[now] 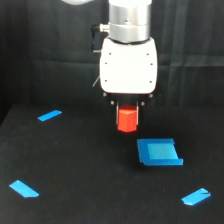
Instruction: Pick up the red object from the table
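Here, at frame centre, the hand (127, 111) clasps the red object (127, 120) above the table (90, 165); a shallow grip could drop it toward the blue tray (159, 152).

One red block (127, 120), one blue square piece (158, 152), three blue strips (49, 115) on one table (90, 170)

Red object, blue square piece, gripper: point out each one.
red object (127, 120): exterior view, on its front face below the gripper body.
blue square piece (159, 152): exterior view, on its lighter inner floor.
gripper (128, 111): exterior view, midway between the fingertips, at the block's top edge.
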{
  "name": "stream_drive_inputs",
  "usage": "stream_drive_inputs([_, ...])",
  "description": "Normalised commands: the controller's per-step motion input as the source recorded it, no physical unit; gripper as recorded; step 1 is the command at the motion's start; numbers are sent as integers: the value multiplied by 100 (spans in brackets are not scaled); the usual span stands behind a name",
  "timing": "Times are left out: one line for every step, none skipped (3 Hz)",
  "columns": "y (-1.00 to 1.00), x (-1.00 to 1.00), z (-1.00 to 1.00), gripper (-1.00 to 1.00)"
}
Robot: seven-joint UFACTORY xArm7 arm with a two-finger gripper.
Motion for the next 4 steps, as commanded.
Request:
stream_drive_inputs([7, 5, 18, -100])
stream_drive_inputs([4, 0, 3, -100])
stream_drive_inputs([5, 4, 1, -100])
stream_drive_inputs([8, 3, 7, -100])
